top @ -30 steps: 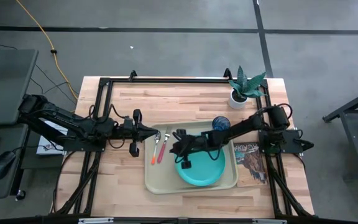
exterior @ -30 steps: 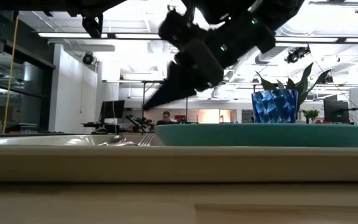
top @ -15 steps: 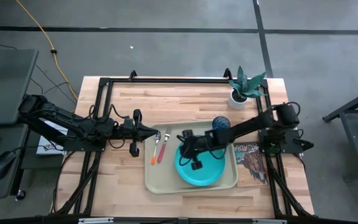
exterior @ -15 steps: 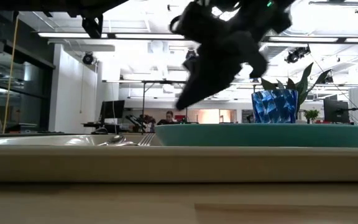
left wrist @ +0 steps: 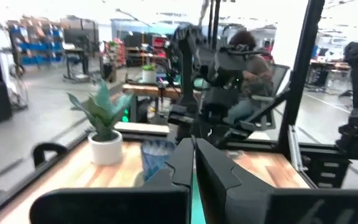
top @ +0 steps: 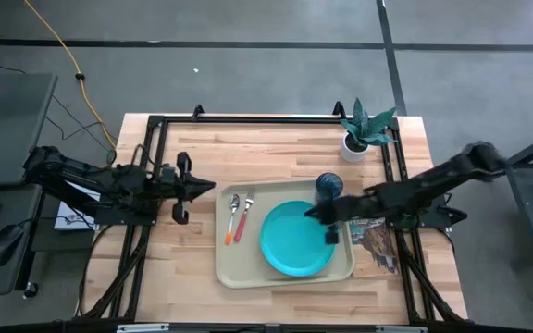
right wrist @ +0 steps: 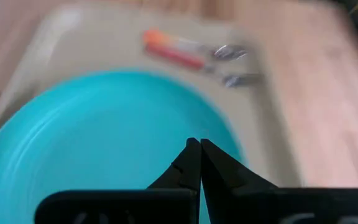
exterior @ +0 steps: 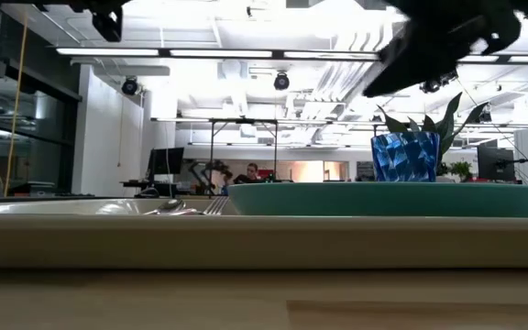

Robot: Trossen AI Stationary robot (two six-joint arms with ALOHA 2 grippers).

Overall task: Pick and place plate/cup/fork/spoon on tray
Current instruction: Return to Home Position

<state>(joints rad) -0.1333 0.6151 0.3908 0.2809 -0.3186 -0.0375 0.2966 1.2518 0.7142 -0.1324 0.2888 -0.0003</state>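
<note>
The fingers (right wrist: 185, 165) were closed on nothing on both arms: right gripper (top: 309, 214) above the tray (top: 225, 268), over its plate (top: 290, 250); left gripper (top: 211, 188) just outside the tray.

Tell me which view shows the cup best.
The low view: the cup stands side-on, its base hidden behind the plate. The high view shows only its top on the tray. The left wrist view has it partly behind the left gripper. The right wrist view misses it.
</note>
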